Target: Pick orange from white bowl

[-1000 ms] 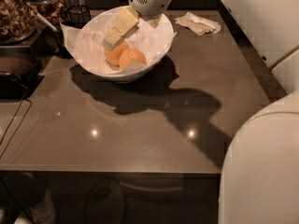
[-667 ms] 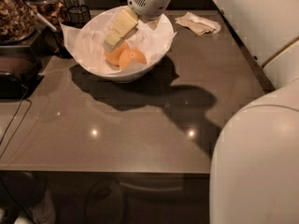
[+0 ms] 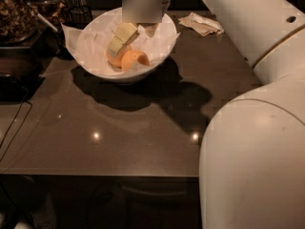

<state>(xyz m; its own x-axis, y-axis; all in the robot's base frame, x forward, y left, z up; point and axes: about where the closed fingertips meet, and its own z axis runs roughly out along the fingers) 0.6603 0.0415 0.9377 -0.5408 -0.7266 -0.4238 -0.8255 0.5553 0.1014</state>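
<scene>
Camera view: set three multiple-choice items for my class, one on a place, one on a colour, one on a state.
1. The pincer is: A) inside the white bowl, just over the orange; B) above the napkin; C) beside the bowl.
2. The table top is: A) white; B) dark brown; C) blue.
3. The bowl stands: A) overturned; B) on its side; C) upright.
Key: 1 A, it hangs within the bowl's rim; 2 B, the bare top shows dark; 3 C, its opening faces up.
</scene>
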